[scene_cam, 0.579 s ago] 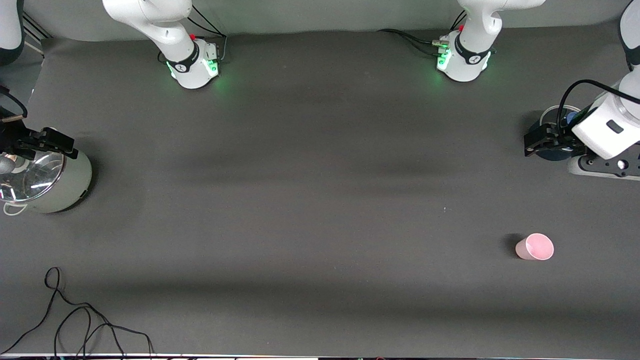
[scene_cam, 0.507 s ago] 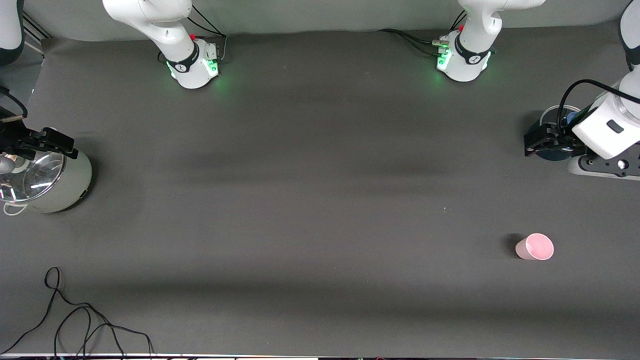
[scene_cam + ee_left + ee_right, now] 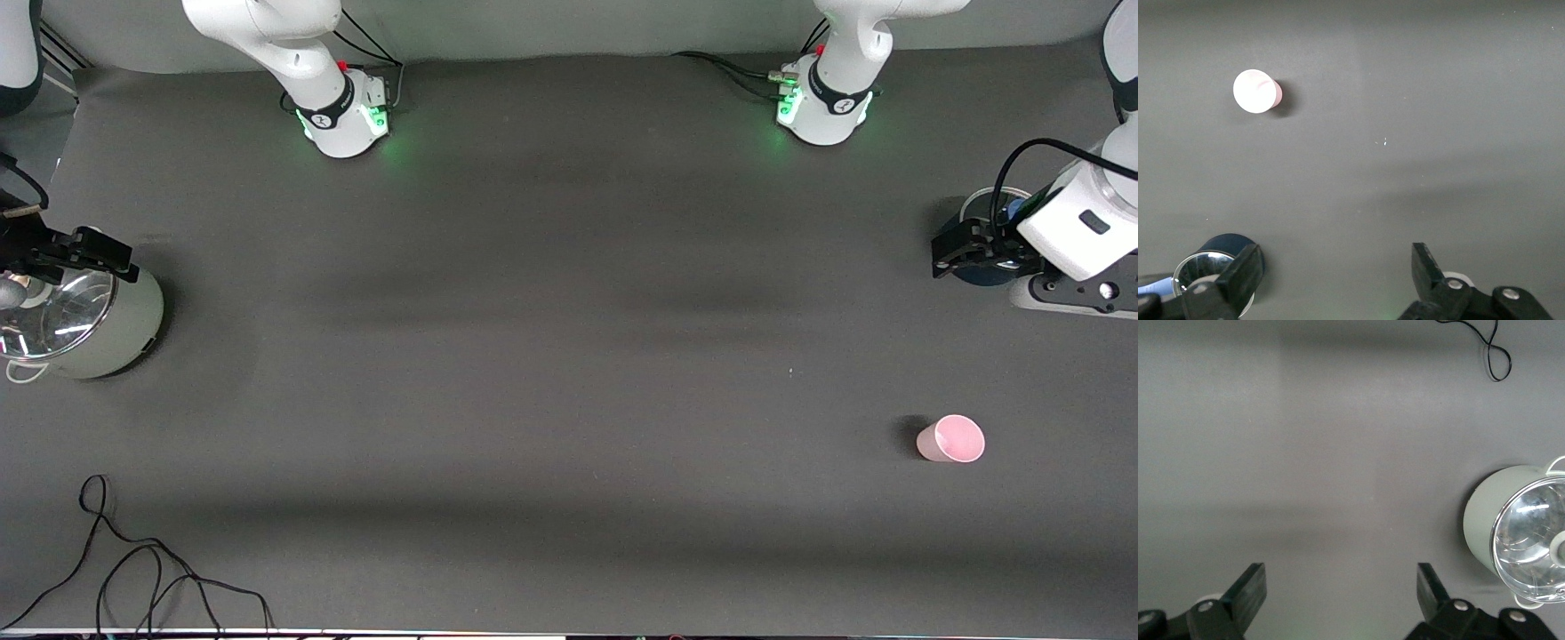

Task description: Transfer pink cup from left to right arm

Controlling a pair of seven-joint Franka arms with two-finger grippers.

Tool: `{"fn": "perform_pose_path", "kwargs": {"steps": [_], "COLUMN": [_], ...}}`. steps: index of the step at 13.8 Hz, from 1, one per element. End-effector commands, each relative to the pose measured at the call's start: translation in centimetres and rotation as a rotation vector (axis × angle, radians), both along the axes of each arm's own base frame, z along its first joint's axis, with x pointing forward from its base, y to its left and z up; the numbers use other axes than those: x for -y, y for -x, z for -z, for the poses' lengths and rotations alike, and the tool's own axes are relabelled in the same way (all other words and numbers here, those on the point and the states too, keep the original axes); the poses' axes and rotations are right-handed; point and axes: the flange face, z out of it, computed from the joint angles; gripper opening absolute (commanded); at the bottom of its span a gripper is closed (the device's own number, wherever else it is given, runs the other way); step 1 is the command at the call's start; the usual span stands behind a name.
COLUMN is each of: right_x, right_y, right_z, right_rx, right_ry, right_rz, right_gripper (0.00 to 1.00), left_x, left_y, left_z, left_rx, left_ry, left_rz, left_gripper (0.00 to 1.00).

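Observation:
The pink cup [image 3: 950, 439] stands upright on the dark table toward the left arm's end, alone and untouched. It also shows in the left wrist view [image 3: 1257, 91]. My left gripper [image 3: 944, 256] is open and empty in the air at the left arm's end of the table, over a dark blue container, well apart from the cup. In its own view the left gripper [image 3: 1335, 257] has bare table between its fingers. My right gripper [image 3: 111, 256] is open and empty at the right arm's end, over the edge of a pot; its own view [image 3: 1340, 577] shows bare table between its fingers.
A dark blue round container [image 3: 985, 269] with a clear rim sits under the left gripper, seen too in the left wrist view [image 3: 1221, 257]. A pale green pot with a glass lid [image 3: 89, 324] [image 3: 1511, 530] stands at the right arm's end. A black cable [image 3: 133, 569] lies near the front edge.

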Motion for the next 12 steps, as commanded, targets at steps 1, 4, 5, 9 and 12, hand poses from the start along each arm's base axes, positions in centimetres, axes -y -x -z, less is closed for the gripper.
{"fn": "perform_pose_path", "kwargs": {"steps": [1,4,5,9,12], "right_x": [0.0,0.0,0.1,0.1,0.2], "right_y": [-0.2,-0.1,-0.2,-0.1,-0.1], "right_z": [-0.3,-0.3,-0.3,-0.3,-0.3], "right_rx": [0.002,0.002,0.002,0.0,0.0], "right_ry": [-0.008,-0.009,-0.009,-0.01,-0.01], "right_rz": [-0.002,0.0,0.001,0.001,0.003], "right_gripper": [1.0,1.0,1.0,1.0,1.0], "left_x": [0.1,-0.2,-0.4,-3.9,-10.4], "left_y": [0.4,0.1,-0.1,-1.3,-3.4], "left_z": [-0.8,-0.8,-0.6,-0.2,0.7], "left_rx": [0.005,0.01,0.012,0.022,0.07], "left_ry": [-0.004,-0.008,-0.011,0.006,0.029], "left_rz": [-0.01,0.001,0.001,0.223,0.347], "left_gripper": [1.0,1.0,1.0,1.0,1.0]}}
